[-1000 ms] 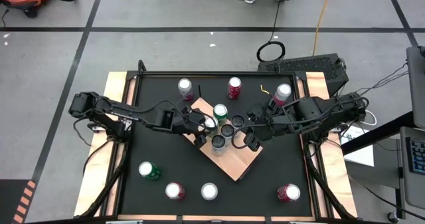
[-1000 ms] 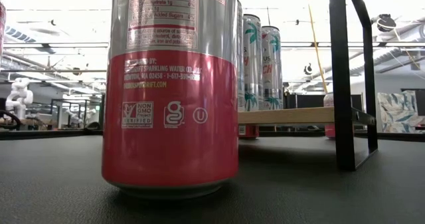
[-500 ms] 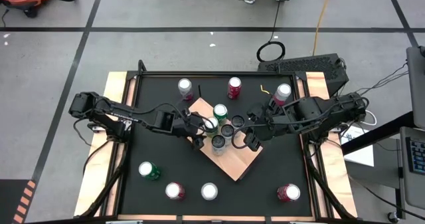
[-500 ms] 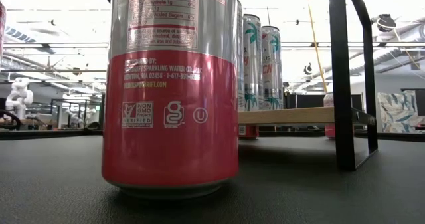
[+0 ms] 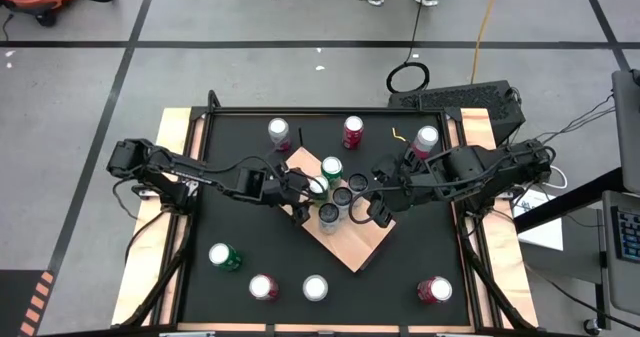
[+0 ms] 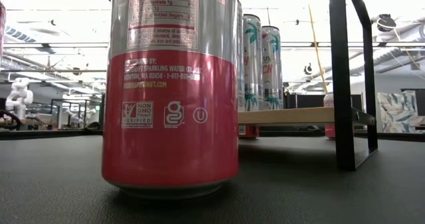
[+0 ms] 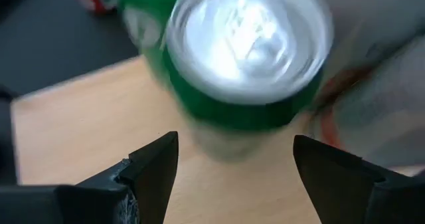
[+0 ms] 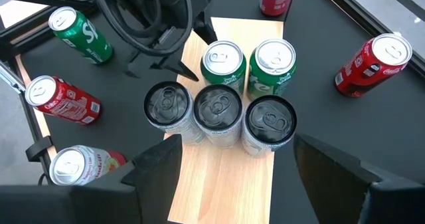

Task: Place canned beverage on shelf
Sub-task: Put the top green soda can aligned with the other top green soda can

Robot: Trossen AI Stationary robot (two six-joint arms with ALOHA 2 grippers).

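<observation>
The shelf (image 5: 352, 239), a light wood board, lies cornerwise at mid-table and carries several upright cans. Two have green walls (image 8: 222, 63) (image 8: 273, 63) and three have dark tops (image 8: 219, 108). My left gripper (image 5: 305, 189) is open at the shelf's left corner, aimed at the nearer green can (image 7: 246, 58). Its fingertips stand on either side of the can's foot, and I see no touch. My right gripper (image 5: 376, 209) hangs open above the shelf's right side with nothing between its fingers. In the low view the board (image 6: 292, 115) carries tall cans (image 6: 252, 58).
Loose cans stand around the shelf: three at the far side (image 5: 279, 131) (image 5: 352, 130) (image 5: 426, 139) and several along the near edge (image 5: 224, 257) (image 5: 315, 288) (image 5: 434, 291). One red can (image 6: 169, 84) fills the low view. A black corner rod (image 6: 343, 78) rises from the shelf.
</observation>
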